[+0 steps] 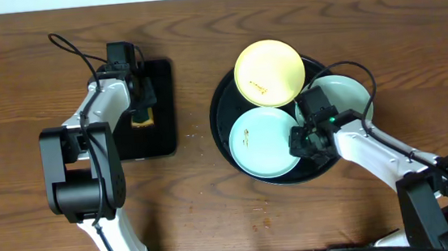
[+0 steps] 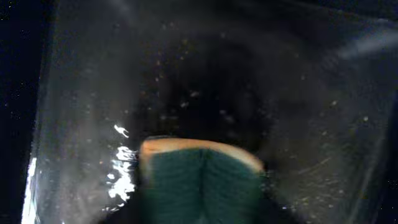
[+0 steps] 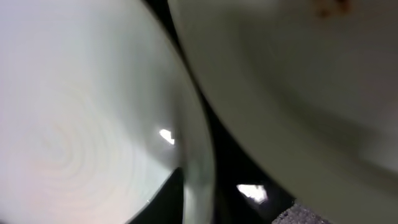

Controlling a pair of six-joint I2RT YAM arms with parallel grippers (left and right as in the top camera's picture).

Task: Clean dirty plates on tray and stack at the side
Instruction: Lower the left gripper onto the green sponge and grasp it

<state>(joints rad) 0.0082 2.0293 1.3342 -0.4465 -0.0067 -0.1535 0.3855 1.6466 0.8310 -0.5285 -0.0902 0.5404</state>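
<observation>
Right arm stretched low from the near right corner, right gripper (image 1: 304, 135) down inside the round tray (image 1: 217, 102), between front mint plate (image 1: 260, 143) and rear mint plate (image 1: 353, 91); jaws barely open, close view blurred. Left arm folded, left gripper (image 1: 141, 107) over sponge (image 2: 199, 183) on rectangular tray (image 1: 164, 135); jaws half open. Farthest, yellow plate (image 1: 268, 73) overlapping the round tray's far rim.

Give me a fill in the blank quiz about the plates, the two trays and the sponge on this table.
1. The plates on the round black tray number ___.
2. The top plate in the overhead view is pale ___.
3. The sponge under the left gripper lies on the other black tray, whose shape is ___.

Missing words: three; yellow; rectangular.
</observation>
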